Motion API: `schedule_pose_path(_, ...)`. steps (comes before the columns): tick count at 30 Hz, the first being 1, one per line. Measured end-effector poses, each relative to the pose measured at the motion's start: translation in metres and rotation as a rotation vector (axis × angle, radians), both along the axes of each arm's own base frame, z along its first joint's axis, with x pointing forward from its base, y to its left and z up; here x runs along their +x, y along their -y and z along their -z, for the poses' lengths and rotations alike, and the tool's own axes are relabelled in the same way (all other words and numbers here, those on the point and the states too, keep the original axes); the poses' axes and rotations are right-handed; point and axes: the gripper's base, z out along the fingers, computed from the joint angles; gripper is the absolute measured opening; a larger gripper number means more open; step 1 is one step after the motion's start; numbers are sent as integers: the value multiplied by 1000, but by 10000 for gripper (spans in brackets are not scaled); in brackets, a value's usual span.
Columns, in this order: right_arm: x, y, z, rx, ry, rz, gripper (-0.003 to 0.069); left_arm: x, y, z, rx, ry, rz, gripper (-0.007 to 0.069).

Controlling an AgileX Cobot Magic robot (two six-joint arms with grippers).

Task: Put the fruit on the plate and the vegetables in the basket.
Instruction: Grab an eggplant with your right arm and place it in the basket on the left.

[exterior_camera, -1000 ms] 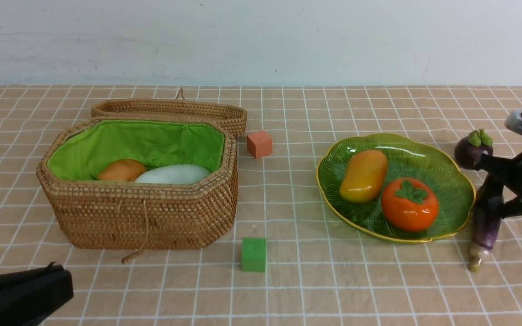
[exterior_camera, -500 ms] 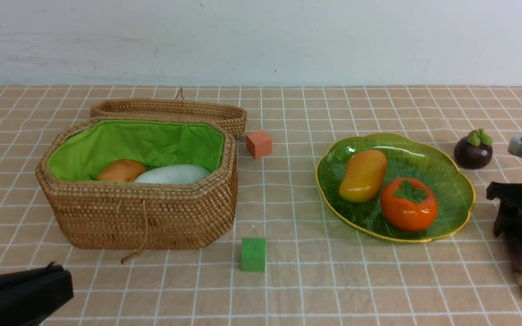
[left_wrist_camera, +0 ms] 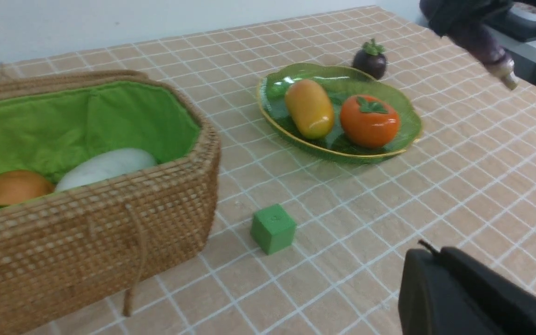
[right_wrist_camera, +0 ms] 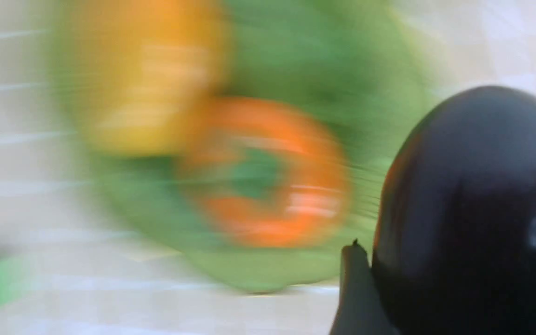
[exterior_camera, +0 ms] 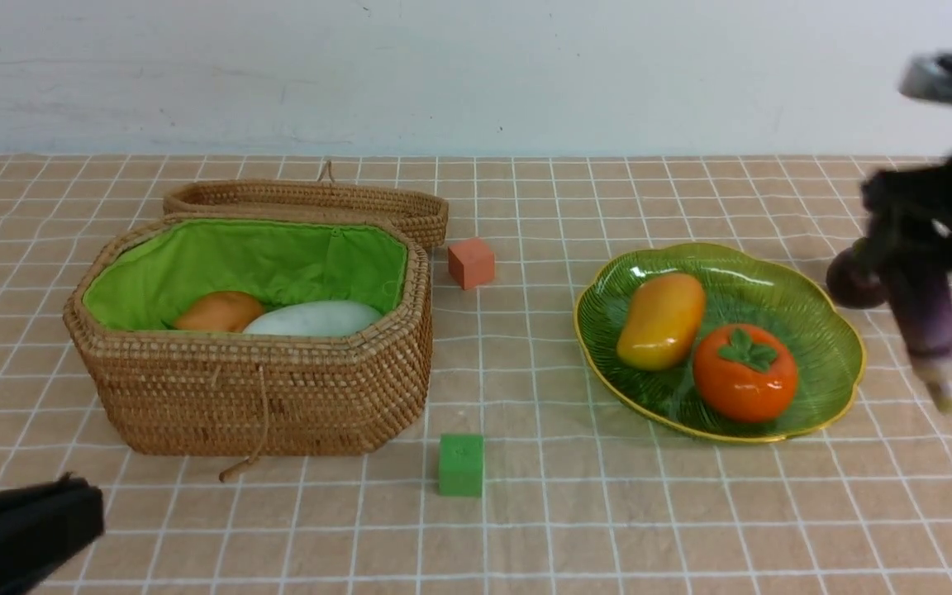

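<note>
Eggplant [exterior_camera: 926, 322] clamped in the right gripper [exterior_camera: 906, 240], held above the table [exterior_camera: 608, 512].
It is hung stem-down beside the plate [exterior_camera: 773, 281]; potato [exterior_camera: 220, 312] and radish [exterior_camera: 313, 318] are seen in the basket [exterior_camera: 261, 388]; the left gripper [exterior_camera: 46, 521] is closed.

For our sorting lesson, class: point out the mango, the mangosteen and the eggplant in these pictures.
mango [exterior_camera: 662, 321], front view, middle of its yellow skin.
mangosteen [left_wrist_camera: 369, 65], left wrist view, its dark round body.
eggplant [exterior_camera: 926, 318], front view, middle of its purple body.
</note>
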Motion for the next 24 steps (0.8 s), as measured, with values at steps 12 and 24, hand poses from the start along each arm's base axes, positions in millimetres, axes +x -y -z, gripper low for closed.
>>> schedule_pose_path(12, -8, -254, -28, 188, 682, -671, 404, 9, -19, -9, -44, 1, -241, 15)
schedule_pose_path(24, 24, -306, 54, 79, 707, -698, 666, 9, -19, -9, -49, 1, -242, 18)
